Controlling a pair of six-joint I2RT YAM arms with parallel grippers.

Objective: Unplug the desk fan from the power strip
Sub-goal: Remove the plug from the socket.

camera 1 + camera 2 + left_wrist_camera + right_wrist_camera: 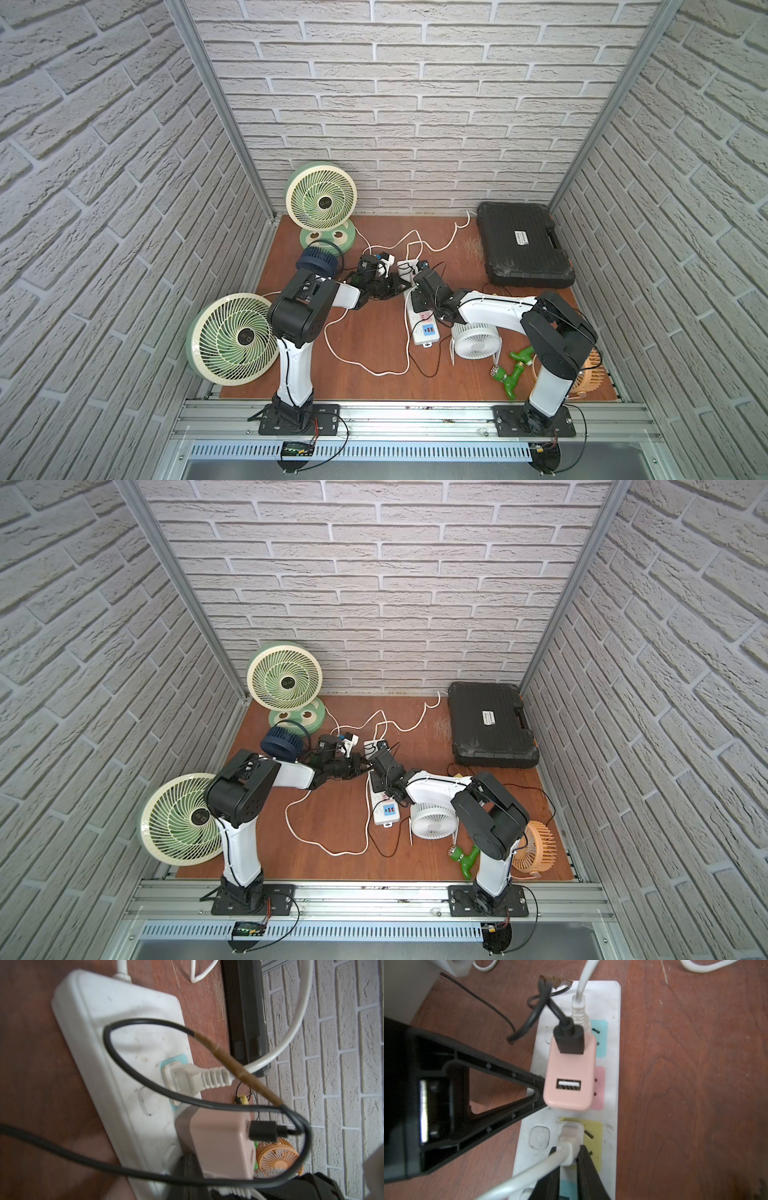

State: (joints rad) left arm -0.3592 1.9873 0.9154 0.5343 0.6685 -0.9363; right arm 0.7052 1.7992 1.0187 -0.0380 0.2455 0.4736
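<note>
Right wrist view | power strip (612,1012) mid-frame | right gripper (569,1154) clamped on white plug (569,1132), lower centre | left gripper (538,1093) clenched, tip touching pink adapter (571,1064) | top view: black case (511,262) label too small to read

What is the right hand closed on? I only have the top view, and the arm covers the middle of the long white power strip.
Observer: The right wrist view shows the right hand shut on a white plug in the yellow socket of the long white power strip.
Operator: And the left hand?
Observer: The left hand is shut, its tip against the side of a pink rectangular USB charger in the pink socket.
Operator: Anything plugged into that charger?
Observer: A black USB plug fills one port; the second port is empty.
</note>
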